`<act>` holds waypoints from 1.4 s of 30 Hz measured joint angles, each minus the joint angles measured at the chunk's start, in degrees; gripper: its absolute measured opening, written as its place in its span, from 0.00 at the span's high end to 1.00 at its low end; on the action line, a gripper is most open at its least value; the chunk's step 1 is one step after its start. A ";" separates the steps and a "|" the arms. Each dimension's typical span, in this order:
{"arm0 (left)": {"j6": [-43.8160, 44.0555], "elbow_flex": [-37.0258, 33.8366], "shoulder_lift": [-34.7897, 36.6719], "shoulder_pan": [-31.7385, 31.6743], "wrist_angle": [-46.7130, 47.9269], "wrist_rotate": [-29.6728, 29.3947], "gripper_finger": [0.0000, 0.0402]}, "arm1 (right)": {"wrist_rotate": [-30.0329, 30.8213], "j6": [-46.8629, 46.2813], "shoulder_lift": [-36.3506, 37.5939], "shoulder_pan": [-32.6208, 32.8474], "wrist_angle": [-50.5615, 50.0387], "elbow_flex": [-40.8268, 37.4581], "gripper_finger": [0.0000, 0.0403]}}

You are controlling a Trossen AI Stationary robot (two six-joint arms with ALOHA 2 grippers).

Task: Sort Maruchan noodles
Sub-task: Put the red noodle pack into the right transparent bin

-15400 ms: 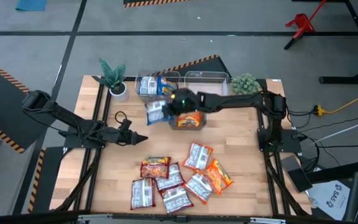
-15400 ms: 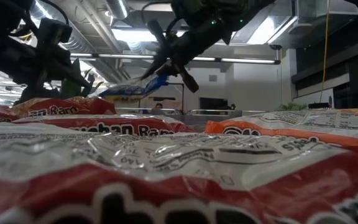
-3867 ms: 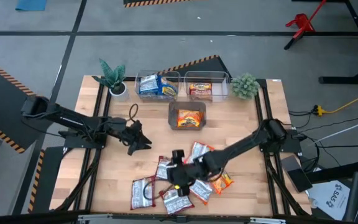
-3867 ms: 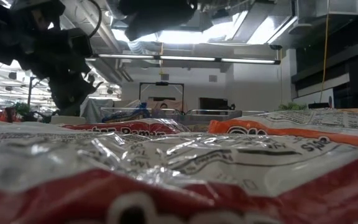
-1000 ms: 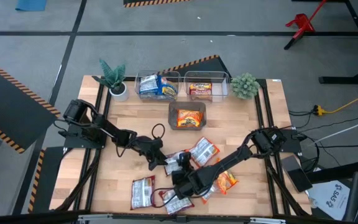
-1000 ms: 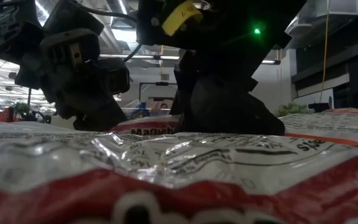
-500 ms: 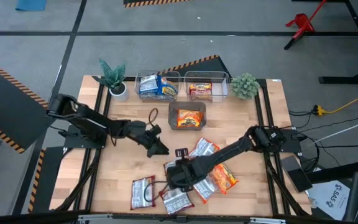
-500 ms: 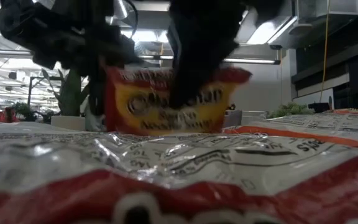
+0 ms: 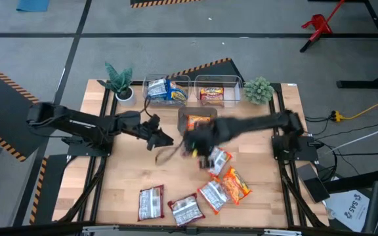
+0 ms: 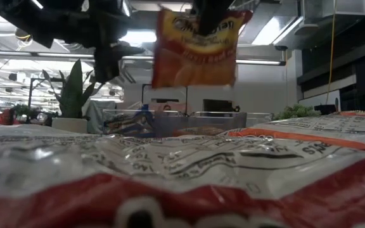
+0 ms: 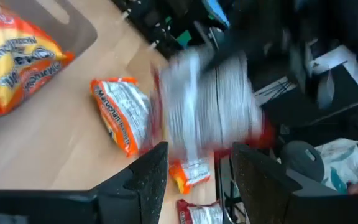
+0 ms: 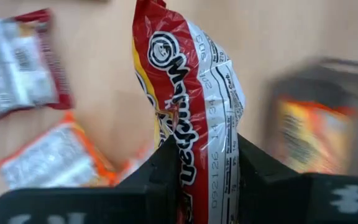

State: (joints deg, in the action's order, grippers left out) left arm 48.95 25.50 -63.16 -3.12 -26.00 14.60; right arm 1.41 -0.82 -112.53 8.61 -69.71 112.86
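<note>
A red-and-yellow Maruchan noodle packet [image 10: 195, 50] hangs high over the table with my right gripper [image 12: 207, 171] shut on it, just in front of the dark tray [image 9: 199, 113]. My left gripper [image 11: 197, 180] stands open and bare, raised over the table's left half [image 9: 161, 139]. Several more packets lie flat near the front edge, among them a red-white one [image 9: 151, 202] and an orange one [image 9: 233, 185]. Blue packets fill the left clear bin [image 9: 168, 90], and a red one lies in the right bin [image 9: 210, 92]. My right gripper pinches the packet by its upper end [image 12: 197, 165] between its two fingers, which come from above and slant down. The packet hangs below the fingers [image 10: 211, 16], nearly upright and clear of the table.
An orange packet [image 11: 17, 56] lies in the dark tray. A spiky potted plant [image 9: 118, 82] stands at the far left corner and a round green one [image 9: 258, 88] at the far right. Bare wood shows along the table's left side [image 9: 126, 177].
My right gripper has risen from the pile near the front edge and swung toward the far bins, lifting the red-and-yellow packet clear; the packet now hangs upright. My left gripper has risen and moved slightly toward the table's middle.
</note>
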 joint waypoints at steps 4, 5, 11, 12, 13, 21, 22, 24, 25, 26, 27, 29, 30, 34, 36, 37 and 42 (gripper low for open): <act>-1.00 -0.02 2.44 -0.63 1.31 -0.06 0.57 | 0.50 2.86 6.30 -9.06 -3.09 0.04 0.79; -1.24 -0.02 2.68 -0.63 1.24 -0.08 0.57 | 0.49 3.08 7.72 -11.86 -3.34 0.04 0.79; -1.70 0.00 3.06 -0.65 1.58 -0.53 0.57 | -3.74 0.57 12.40 -30.53 -1.26 -1.08 0.79; -1.93 0.00 3.06 -0.78 1.60 -0.50 0.57 | -5.83 -0.48 13.04 -33.39 0.08 -2.05 0.79; -2.01 0.00 3.06 -1.01 1.72 -0.50 0.57 | -7.11 -1.65 13.73 -35.98 1.49 -3.29 0.79; -1.57 0.00 3.06 -5.90 2.07 -2.10 0.57 | -15.25 -8.92 21.10 -50.86 13.42 -22.26 0.79; -1.32 0.00 3.06 -6.66 2.06 -2.88 0.57 | -14.82 -10.41 21.95 -52.12 14.90 -25.03 0.79; -0.75 0.00 3.06 -8.21 2.06 -4.41 0.57 | -14.56 -13.63 23.37 -54.38 18.91 -30.84 0.78; -0.48 0.00 3.06 -8.94 2.05 -5.19 0.57 | -14.54 -15.53 23.96 -55.32 20.98 -33.51 0.79; -0.12 0.00 3.06 -9.69 2.05 -5.74 0.57 | -14.53 -17.34 24.52 -56.10 23.32 -35.86 0.79; 0.06 0.00 3.06 -10.38 2.04 -6.18 0.57 | -14.53 -19.07 24.95 -56.76 26.44 -38.07 0.79; 0.17 0.00 3.06 -11.64 2.03 -6.82 0.57 | -14.11 -23.14 25.15 -57.89 31.09 -41.21 0.78; 0.20 0.00 3.06 -12.19 2.03 -7.12 0.57 | -13.37 -24.90 25.15 -58.27 32.39 -42.50 0.77; 0.50 0.00 3.06 -13.73 2.01 -7.61 0.57 | -8.38 -27.86 25.15 -58.54 35.48 -45.76 0.76; 0.52 0.00 3.06 -14.09 2.01 -7.51 0.57 | -7.20 -28.51 25.15 -58.54 35.35 -47.12 0.76; 0.52 0.00 3.06 -14.14 2.01 -7.55 0.57 | -7.09 -28.71 25.11 -58.54 35.18 -47.59 0.76; 0.58 0.00 3.06 -14.13 2.01 -7.46 0.57 | -5.23 -30.41 25.11 -58.53 36.42 -48.54 0.74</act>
State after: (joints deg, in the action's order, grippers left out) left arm 49.53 25.50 -60.10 -17.26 -23.99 7.14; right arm -3.82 -31.23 -87.42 -49.92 -33.29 64.32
